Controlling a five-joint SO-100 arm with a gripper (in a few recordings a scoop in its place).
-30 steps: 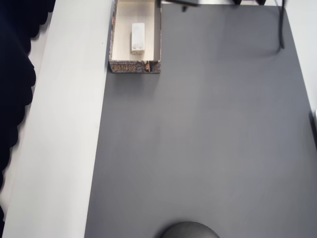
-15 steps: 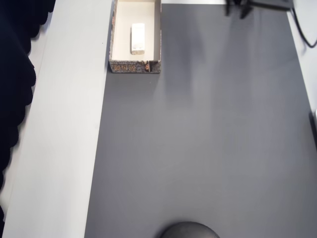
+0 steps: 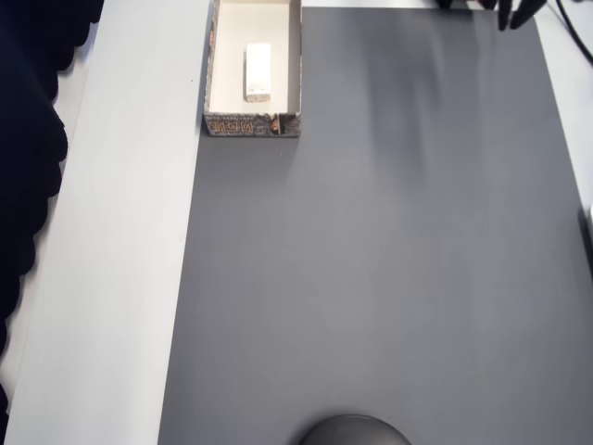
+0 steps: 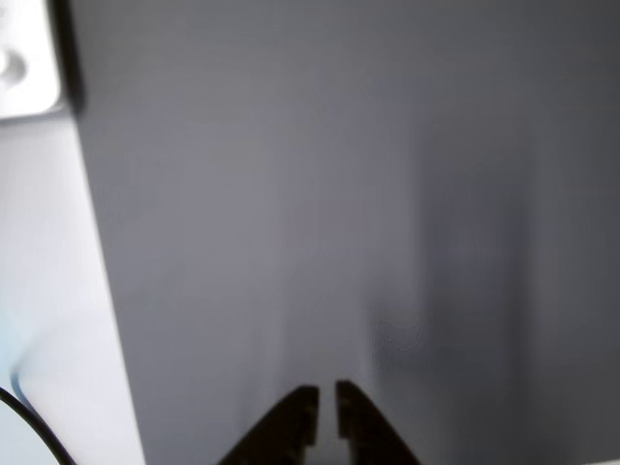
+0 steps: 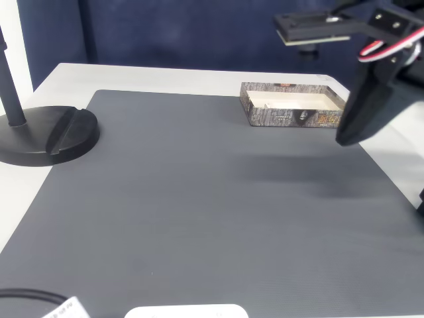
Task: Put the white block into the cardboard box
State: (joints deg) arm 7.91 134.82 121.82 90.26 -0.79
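The cardboard box [image 3: 253, 124] has a plain matt cream inside and printed, patterned paper-like outer walls, and the white block [image 3: 258, 71] in it looks smooth and matt. A dark grey mat [image 3: 389, 260] with a dull, finely ribbed finish covers the smooth white table [image 3: 120, 232]. The gripper [image 4: 326, 415] looks like dark matt plastic, and the round stand base [image 5: 46, 134] at the mat's edge is matt black.

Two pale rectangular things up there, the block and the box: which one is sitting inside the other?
The white block is the inner one: small, plain, lying flat on the cream floor of the cardboard box, which is larger, open-topped, with patterned sides.
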